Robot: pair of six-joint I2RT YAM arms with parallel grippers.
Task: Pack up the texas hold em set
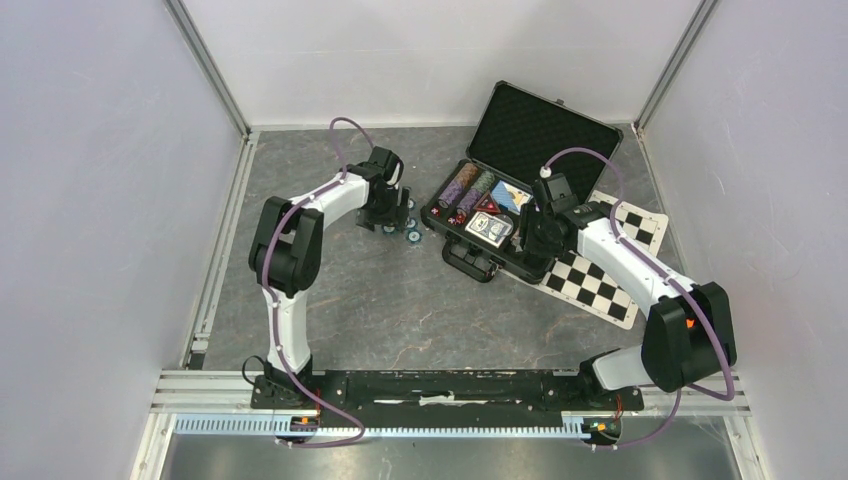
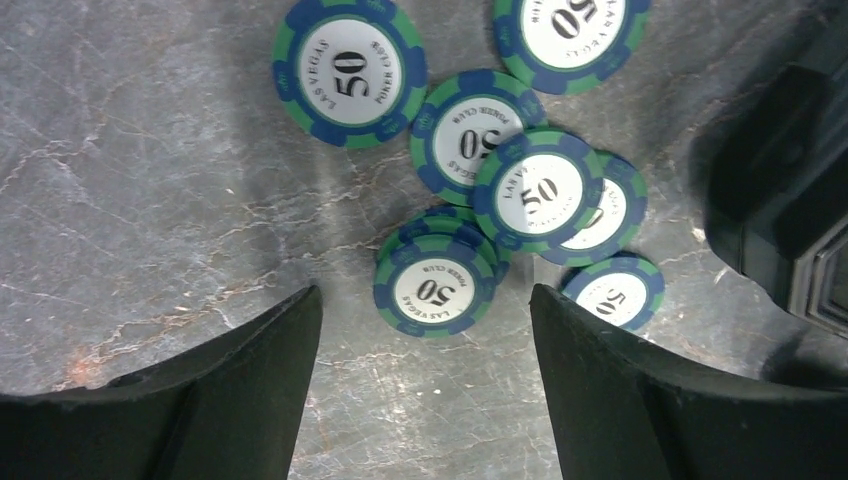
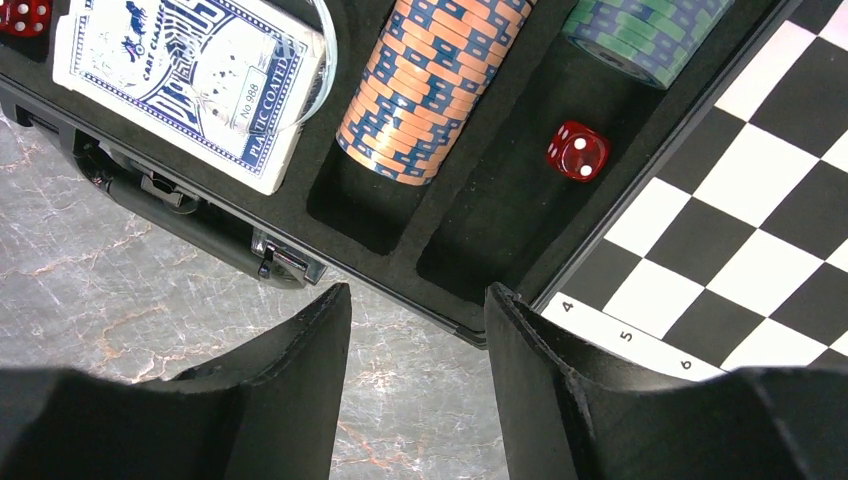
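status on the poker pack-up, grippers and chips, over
Left gripper open, over loose teal chips on table. Right gripper open, empty, at front edge of open case. Case part-filled: chip rows, deck, red die. Nothing blocking the chips.

A: Where is there room?
B: Bare tabletop (image 1: 400, 320) toward the near edge, wide open.
A: And what's in the way?
B: Loose chips (image 2: 437, 290) just left of the case (image 1: 500, 262); its raised lid (image 1: 540, 130) blocks the far side.
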